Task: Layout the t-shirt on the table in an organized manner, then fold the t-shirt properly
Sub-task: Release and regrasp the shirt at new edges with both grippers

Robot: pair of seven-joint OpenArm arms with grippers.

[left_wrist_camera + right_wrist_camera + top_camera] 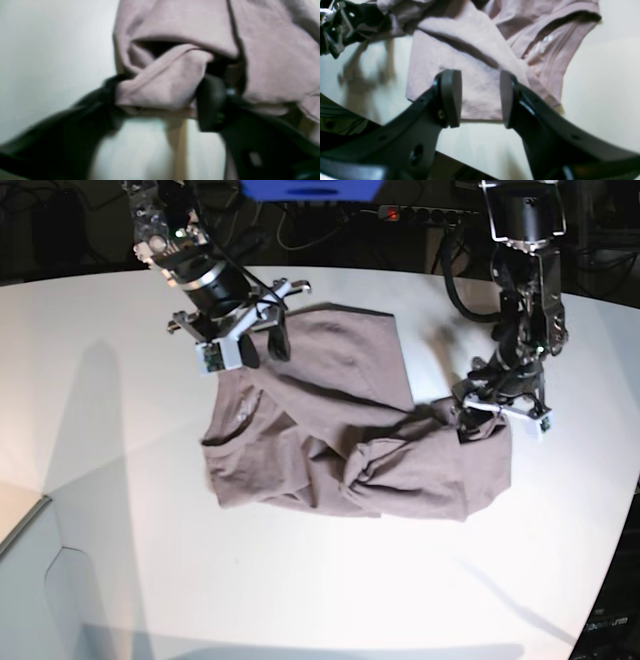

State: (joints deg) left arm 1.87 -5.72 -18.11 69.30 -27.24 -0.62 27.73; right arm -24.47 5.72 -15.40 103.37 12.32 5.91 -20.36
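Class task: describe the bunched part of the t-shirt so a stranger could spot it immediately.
Start at the white table and find the mauve-brown t-shirt lying crumpled on it. Follow the cloth to the left gripper: there a twisted wad sits between its fingers, unlike the flatter fabric near the right gripper.

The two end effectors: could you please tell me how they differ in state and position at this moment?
The left end effector has a bunched fold of the dusty mauve-brown cotton t-shirt between its jaws; the right end effector stands open above flat fabric, gripping nothing. In the base view, the left one sits at the crumpled side, the right one at the smoother side. Both are black and over the shirt.
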